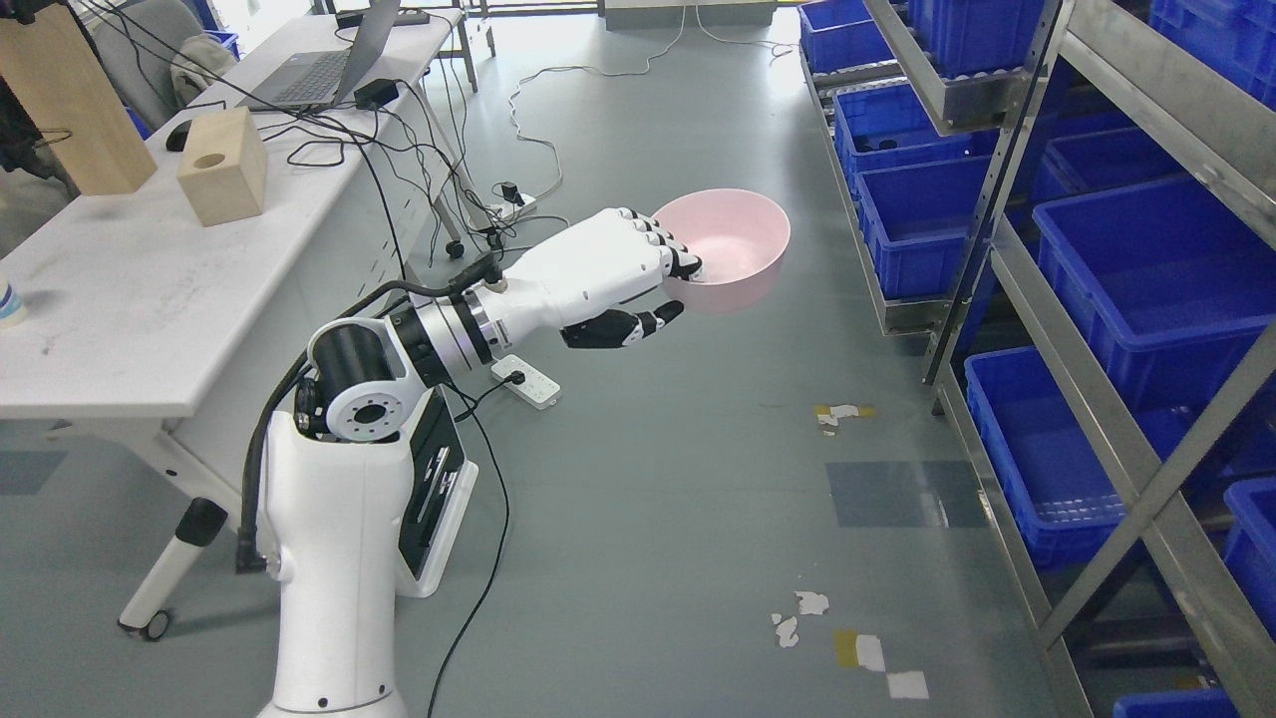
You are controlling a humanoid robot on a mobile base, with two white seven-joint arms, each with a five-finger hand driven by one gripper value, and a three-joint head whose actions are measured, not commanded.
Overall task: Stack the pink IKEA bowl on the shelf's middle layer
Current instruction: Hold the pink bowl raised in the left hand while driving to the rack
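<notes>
My left hand (670,279) holds a pink bowl (733,249) by its near rim, fingers (666,244) curled over the edge and thumb under it. The bowl hangs upright in mid-air above the grey floor, left of the metal shelf (1007,269). A gap of open floor lies between the bowl and the shelf's blue bins (922,234). The left arm reaches out from the lower left across the aisle. The right arm does not show.
A white table (150,299) at left carries a wooden block (224,165), a laptop (319,70) and cables. A power strip (526,381) and cords lie on the floor below the arm. Blue bins fill the shelf levels on the right.
</notes>
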